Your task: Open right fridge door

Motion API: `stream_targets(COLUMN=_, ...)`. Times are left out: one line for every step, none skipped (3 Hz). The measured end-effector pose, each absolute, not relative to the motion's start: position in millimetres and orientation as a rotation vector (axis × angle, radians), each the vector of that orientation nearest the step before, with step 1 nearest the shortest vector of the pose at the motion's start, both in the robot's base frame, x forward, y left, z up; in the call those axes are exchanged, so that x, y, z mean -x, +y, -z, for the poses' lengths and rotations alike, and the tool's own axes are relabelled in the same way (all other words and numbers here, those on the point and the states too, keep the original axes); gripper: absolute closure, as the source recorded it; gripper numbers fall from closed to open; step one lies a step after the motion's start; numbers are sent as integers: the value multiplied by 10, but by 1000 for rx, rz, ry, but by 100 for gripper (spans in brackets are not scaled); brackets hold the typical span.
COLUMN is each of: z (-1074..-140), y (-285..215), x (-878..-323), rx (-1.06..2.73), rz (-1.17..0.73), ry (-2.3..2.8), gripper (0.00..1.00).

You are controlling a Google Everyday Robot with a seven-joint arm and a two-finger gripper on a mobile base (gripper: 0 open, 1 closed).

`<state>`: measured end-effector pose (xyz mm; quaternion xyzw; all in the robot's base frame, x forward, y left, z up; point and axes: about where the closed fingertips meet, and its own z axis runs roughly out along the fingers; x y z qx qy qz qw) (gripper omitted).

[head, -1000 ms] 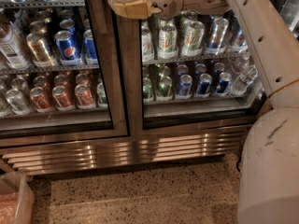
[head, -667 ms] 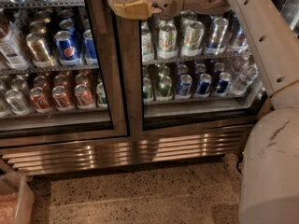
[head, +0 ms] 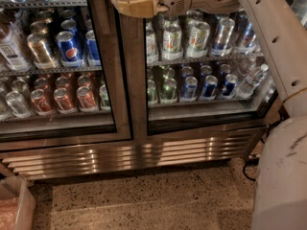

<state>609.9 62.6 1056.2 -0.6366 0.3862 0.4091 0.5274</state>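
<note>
The right fridge door (head: 201,63) fills the centre and right of the frame. Its glass pane fronts shelves of green-and-silver soda cans (head: 171,40) above and blue cans (head: 209,86) below, with a clear water bottle (head: 252,80) at the right end of the lower shelf. Its wide steel stile runs down the middle of the frame, just beside the stile of the left fridge door (head: 57,123), behind which stand Pepsi cans (head: 69,47) and reddish cans (head: 63,98).

The two doors look flush with each other. Their bottom edges line up above the ribbed steel grille (head: 134,157), and no gap shows at the seam. By that reading the door is shut and the opening itself has not begun.

The tan pincer (head: 132,1) is at the top centre of the frame, right over the upper part of the door's left stile, at the end of the pale robot arm (head: 268,37) that comes in from the upper right. Whether it is set wide, set narrow or holding anything cannot be told from here. No handle can be made out below it.

So the approach looks done or nearly so. What is left, as I judge it, is a pull that swings the door outward over the speckled floor (head: 144,200) and clear of the robot base (head: 283,176) at the lower right.
</note>
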Motion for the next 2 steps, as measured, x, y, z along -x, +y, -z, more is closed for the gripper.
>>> stream_targets(z=-10588, y=653, x=-5999, rx=1518, rz=-983, ry=935, gripper=100)
stream_targets(z=-10588, y=631, x=-5982, rx=1518, rz=-983, ry=935, gripper=100)
